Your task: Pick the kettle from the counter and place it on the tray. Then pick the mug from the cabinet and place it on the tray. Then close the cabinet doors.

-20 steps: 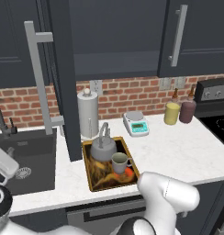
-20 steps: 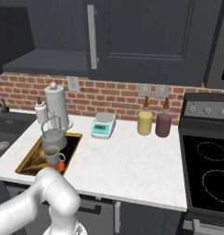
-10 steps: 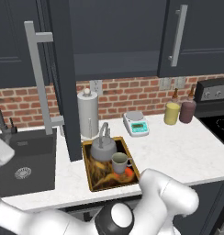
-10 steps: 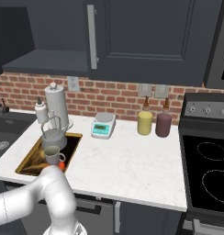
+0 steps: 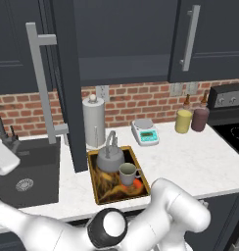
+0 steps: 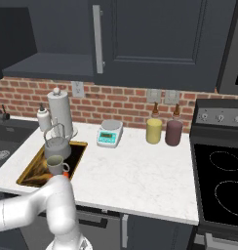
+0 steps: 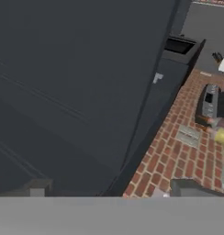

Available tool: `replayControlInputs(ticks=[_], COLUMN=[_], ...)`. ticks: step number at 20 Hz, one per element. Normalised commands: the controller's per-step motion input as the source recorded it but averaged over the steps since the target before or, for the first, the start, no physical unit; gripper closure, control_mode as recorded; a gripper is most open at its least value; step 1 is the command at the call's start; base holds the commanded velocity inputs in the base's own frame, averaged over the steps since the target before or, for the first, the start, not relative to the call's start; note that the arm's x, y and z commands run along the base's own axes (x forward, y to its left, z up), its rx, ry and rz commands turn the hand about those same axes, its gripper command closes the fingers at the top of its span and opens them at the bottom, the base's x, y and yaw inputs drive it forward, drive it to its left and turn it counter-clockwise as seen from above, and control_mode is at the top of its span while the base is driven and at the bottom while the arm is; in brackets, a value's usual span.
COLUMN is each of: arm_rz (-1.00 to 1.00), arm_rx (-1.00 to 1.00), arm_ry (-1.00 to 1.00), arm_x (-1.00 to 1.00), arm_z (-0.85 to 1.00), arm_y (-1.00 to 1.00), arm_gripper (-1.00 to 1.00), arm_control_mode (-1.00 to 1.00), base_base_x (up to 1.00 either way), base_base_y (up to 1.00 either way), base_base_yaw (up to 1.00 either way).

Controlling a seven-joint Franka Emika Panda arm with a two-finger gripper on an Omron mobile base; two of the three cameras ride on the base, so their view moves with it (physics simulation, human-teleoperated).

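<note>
Kettle [image 5: 109,158] and mug [image 5: 128,173] both sit on the tray [image 5: 101,190], which rests on the white counter [image 5: 190,162] just right of the black sink [image 5: 31,169]. The mug stands just in front of the kettle, handle toward the right in the left base view. Behind the tray stands a tall grey cylinder with a knob [image 5: 93,121]. A small white scale [image 5: 145,132] lies near the brick wall; its green display carries no legible characters. Yellow [image 5: 183,120] and maroon [image 5: 200,118] jars stand side by side near the stove [image 6: 223,180]. The left cabinet door [image 5: 67,83] stands open, the right cabinet door [image 5: 209,39] shut. The gripper [image 7: 114,193] faces a dark panel at close range, fingers [image 7: 38,188] spread wide, holding nothing. No brand marking or label text can be read.
</note>
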Motion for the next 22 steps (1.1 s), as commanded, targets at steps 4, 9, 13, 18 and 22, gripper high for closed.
replayControlInputs(ticks=[4,9,13,18,22], arm_rz=[-0.09,0.0,0.0,0.0,0.0], arm_rx=[0.1,0.07,0.08,0.01,0.0], arm_ry=[0.06,0.01,-0.01,0.0,0.0], arm_x=[0.0,-0.04,-0.01,0.0,0.0], arm_z=[0.0,0.0,0.09,0.21,0.2], arm_y=[-0.5,-0.27,-0.23,-0.35,-0.51], arm_gripper=[-1.0,-1.0,-1.0,-1.0,-1.0], arm_control_mode=[-1.0,-1.0,-1.0,-1.0,-1.0], base_base_x=[0.0,0.0,0.0,0.0,0.0], base_base_y=[0.0,0.0,0.0,0.0,0.0], base_base_yaw=[0.0,0.0,0.0,0.0,0.0])
